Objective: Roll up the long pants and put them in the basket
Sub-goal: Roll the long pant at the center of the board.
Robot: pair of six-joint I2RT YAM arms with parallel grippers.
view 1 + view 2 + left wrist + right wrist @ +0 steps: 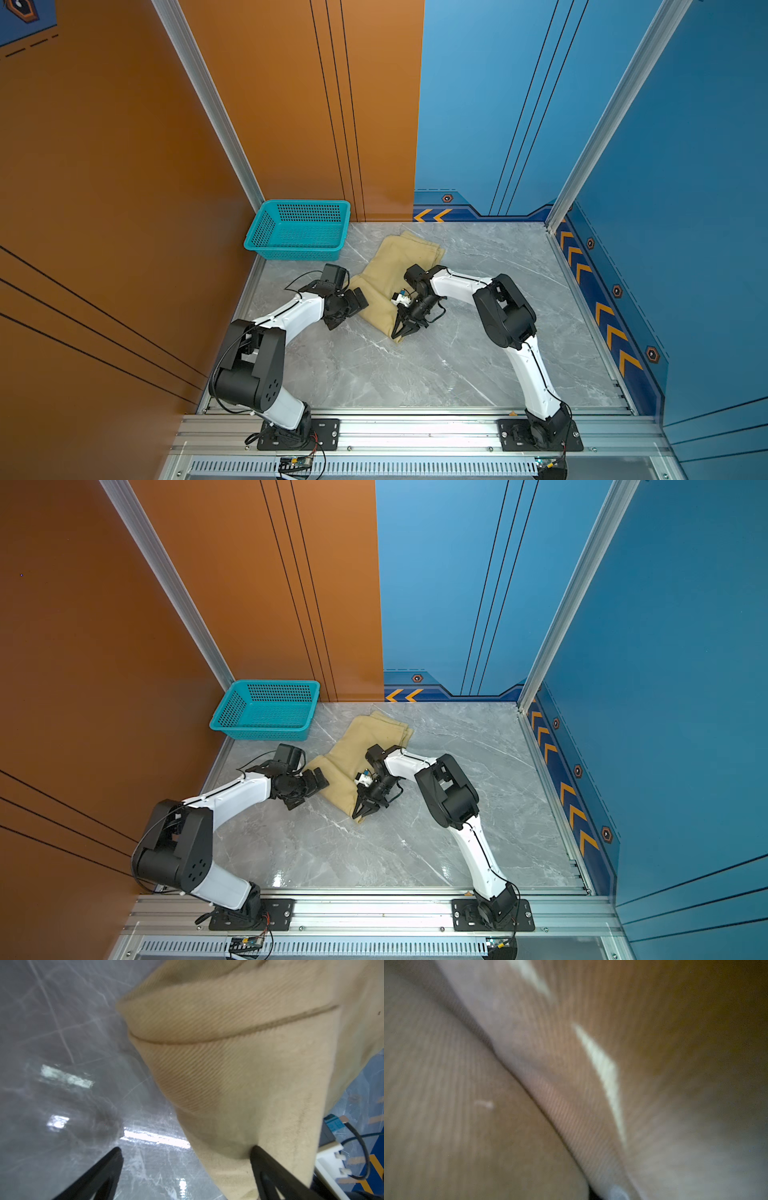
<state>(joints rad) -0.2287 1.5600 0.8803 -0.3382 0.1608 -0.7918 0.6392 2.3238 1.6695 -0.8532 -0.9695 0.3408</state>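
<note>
- Khaki-tan cloth, the long pants point(390, 270), lies as a folded strip on the grey marble-look table point(415, 365), running from far centre, just right of the teal basket point(305, 202), to near centre.
- Right gripper point(397, 332): jaws closed at the near corner of the strip. The right wrist view is filled with blurred cloth, so the jaws are judged to be pinching the fabric there.
- Left gripper point(186, 1148): jaws spread wide at the left edge of the strip. One fingertip point(254, 1148) touches the cloth and the other stands over bare table. Nothing is gripped.
- Progress: lengthwise folding appears complete. No rolled turns are visible in either top view, so rolling is judged to be at its start, at the near end.
- Remaining: roll the strip from the near end toward the far end. The basket holds nothing.
- Markings: no brand, label or legible writing is visible. The walls show only orange chevrons point(432, 216) and hexagon symbols.
</note>
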